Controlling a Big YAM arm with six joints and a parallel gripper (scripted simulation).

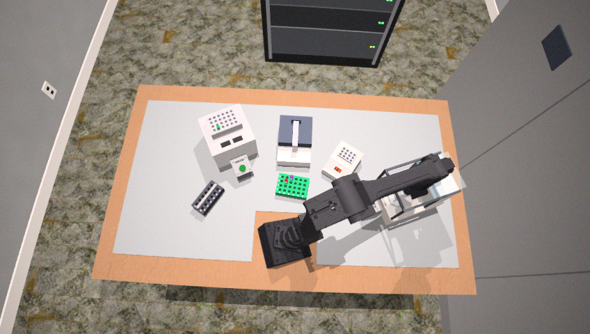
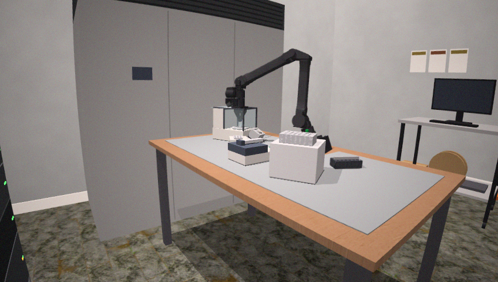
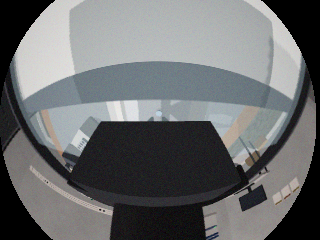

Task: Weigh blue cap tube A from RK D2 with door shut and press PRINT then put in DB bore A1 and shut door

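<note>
The balance BAL (image 1: 416,199) stands at the right of the mat, and its top door pane (image 1: 449,181) is slid back and open. My arm reaches over it and my gripper (image 2: 239,120) hangs down inside the glass box (image 2: 234,118), just above the pan. It is shut on tube A, of which only a small bluish spot (image 3: 159,115) shows in the wrist view above the dark gripper body. From above, the wrist (image 1: 418,188) hides the fingers and the tube. The dry block DB (image 1: 342,158) stands to the left of the balance.
The green rack RK (image 1: 292,186) holds a red-capped and a purple-capped tube. The mixer MX (image 1: 227,134) holds a green-capped tube. The spectrophotometer SP (image 1: 291,140) and the magnet block MG (image 1: 207,197) stand level. A grey wall is close behind the balance.
</note>
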